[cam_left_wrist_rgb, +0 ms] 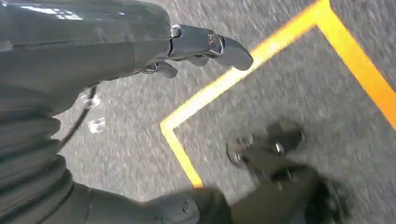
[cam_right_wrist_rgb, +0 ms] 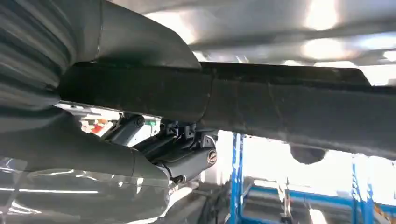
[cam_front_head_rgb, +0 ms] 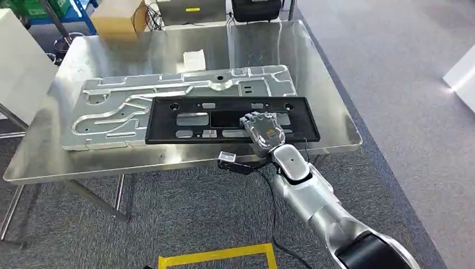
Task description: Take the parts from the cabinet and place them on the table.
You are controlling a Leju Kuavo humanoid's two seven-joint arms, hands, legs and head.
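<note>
One black panel (cam_front_head_rgb: pixel 232 119), long axis across the table (cam_front_head_rgb: pixel 168 45), gripped by right hand (cam_front_head_rgb: pixel 263 130) fingers.

The head view looks forward and down from high up at the steel counter (cam_front_head_rgb: pixel 168 45), the right arm coming in from below. The right wrist view sits very close behind its hand, against the black panel (cam_right_wrist_rgb: pixel 280 107) both views share. The left wrist view faces the carpet floor (cam_left_wrist_rgb: pixel 280 93), near.
</note>
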